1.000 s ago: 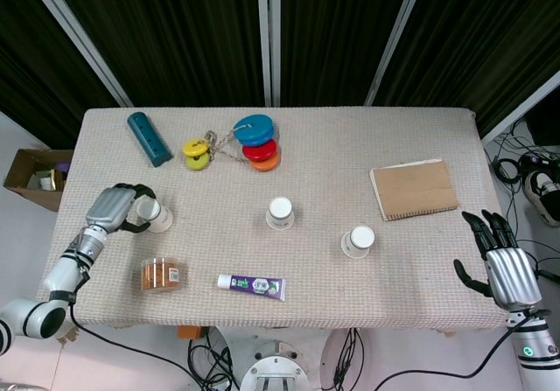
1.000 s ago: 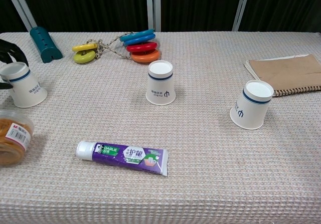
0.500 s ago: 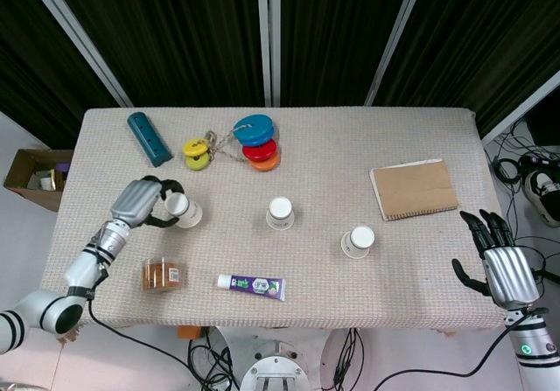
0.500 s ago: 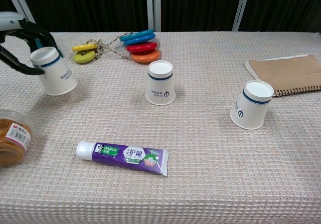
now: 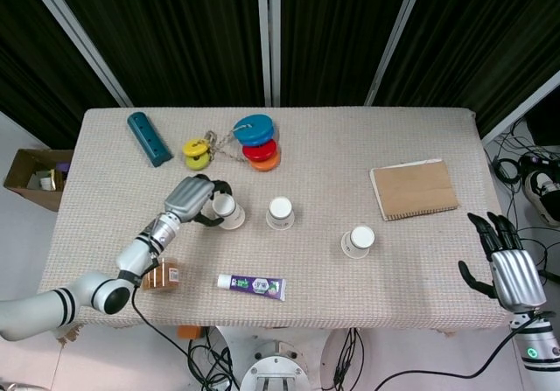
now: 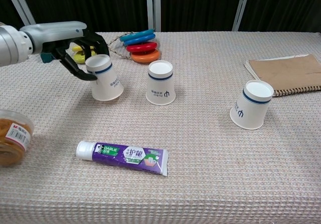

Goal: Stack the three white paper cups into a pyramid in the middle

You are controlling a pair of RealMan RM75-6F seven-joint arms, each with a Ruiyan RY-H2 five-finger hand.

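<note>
Only overhead: right hand [image 5: 512,273], fingers [image 5: 490,232] spread.

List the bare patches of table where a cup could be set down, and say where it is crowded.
Bare: between the middle cup and notebook; the front right, past the right cup. Crowded: the back left, with rings and case; and around the left hand and its cup.

Left hand [image 5: 194,200] grips cup [image 5: 227,210] (inverted).
</note>
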